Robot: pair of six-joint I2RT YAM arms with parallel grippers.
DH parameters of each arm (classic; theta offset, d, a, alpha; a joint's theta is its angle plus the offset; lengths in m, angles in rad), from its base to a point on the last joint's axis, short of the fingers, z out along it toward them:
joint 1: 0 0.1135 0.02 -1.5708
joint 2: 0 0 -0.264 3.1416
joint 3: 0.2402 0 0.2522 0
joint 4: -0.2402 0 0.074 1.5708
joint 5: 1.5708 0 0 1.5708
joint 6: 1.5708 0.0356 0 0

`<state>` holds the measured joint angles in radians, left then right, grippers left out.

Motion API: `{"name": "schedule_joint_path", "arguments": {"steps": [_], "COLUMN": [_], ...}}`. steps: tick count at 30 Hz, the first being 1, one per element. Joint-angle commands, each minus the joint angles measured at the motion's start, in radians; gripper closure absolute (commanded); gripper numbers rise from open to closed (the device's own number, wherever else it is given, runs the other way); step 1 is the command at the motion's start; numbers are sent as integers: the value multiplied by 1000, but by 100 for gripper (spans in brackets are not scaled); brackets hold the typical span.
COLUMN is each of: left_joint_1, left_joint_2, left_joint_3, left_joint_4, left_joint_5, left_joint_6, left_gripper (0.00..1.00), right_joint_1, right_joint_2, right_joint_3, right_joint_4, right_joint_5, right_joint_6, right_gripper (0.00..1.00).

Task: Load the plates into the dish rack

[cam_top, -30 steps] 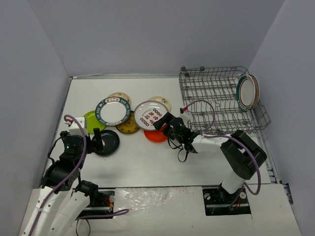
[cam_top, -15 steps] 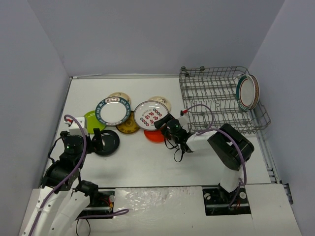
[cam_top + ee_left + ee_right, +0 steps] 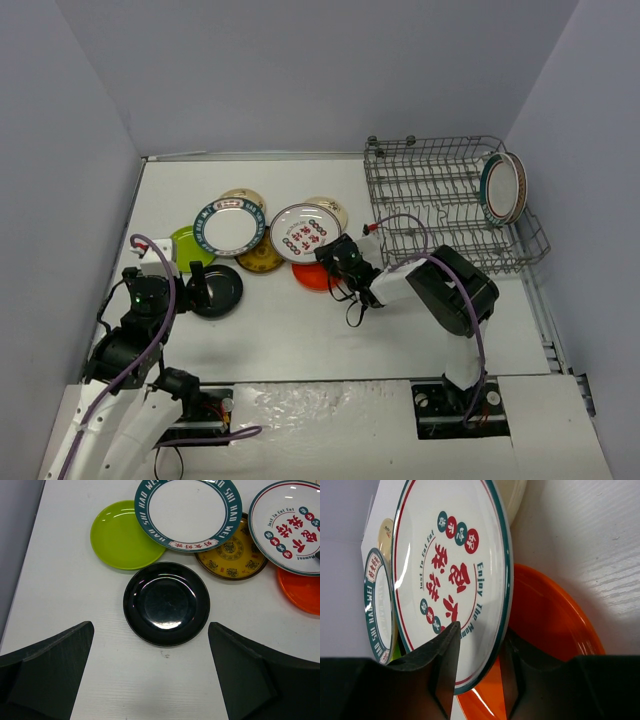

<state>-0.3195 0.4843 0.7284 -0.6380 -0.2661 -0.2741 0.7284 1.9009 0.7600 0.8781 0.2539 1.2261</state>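
My right gripper (image 3: 331, 252) (image 3: 481, 636) is shut on the near rim of the white plate with red and green lettering (image 3: 303, 231) (image 3: 451, 555), one finger on its face and one under its rim. That plate lies tilted over an orange plate (image 3: 316, 278) (image 3: 555, 620). My left gripper (image 3: 197, 283) (image 3: 150, 626) is open, hovering just short of a black plate (image 3: 220, 290) (image 3: 166, 603). A green-rimmed white plate (image 3: 230, 226) (image 3: 187, 511), a lime-green plate (image 3: 184, 244) (image 3: 120, 542) and a brown plate (image 3: 262, 260) (image 3: 232, 555) lie around them. The dish rack (image 3: 440, 205) at the right holds upright plates (image 3: 503, 187) at its far end.
Two cream plates (image 3: 243, 196) (image 3: 331, 207) peek out behind the patterned plates. Grey walls close in the table on the left, back and right. The rack's near wire wall is behind my right arm.
My right gripper has come down to the red-lettered plate and now has its fingers over the rim. The left arm and the other plates have not moved.
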Motion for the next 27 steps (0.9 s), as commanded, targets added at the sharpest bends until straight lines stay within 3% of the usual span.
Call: {"name": "schedule_joint_path", "arguments": {"steps": [1,6,17,21,25,27], "left_joint_1": [1,0,1,2,2,2], "left_joint_2": [19,23,25,25,28,28], "left_joint_3": [43,43,43,43,43,45], "left_joint_4": [51,54,55,54,54,54], "left_joint_5": [-9,-7,-5,-4,-5,-4], "left_joint_6": [-10,-10,-9,-7,-8,-8], "left_gripper": [3,3,3,3,3,3], "right_joint_1": [6,7,5,-25,-85,-172], "right_joint_2": [-15,-54,-290,-420,-546,-599], "right_joint_3": [42,37,29,109,253,300], "right_joint_4": [102,118,42,-132,-428,-564], "right_joint_5": [81,103,148,122,131,131], "right_joint_6": [9,-20,-129,-289,-577,-716], "right_gripper": [77,98,100,100,100,100]}}
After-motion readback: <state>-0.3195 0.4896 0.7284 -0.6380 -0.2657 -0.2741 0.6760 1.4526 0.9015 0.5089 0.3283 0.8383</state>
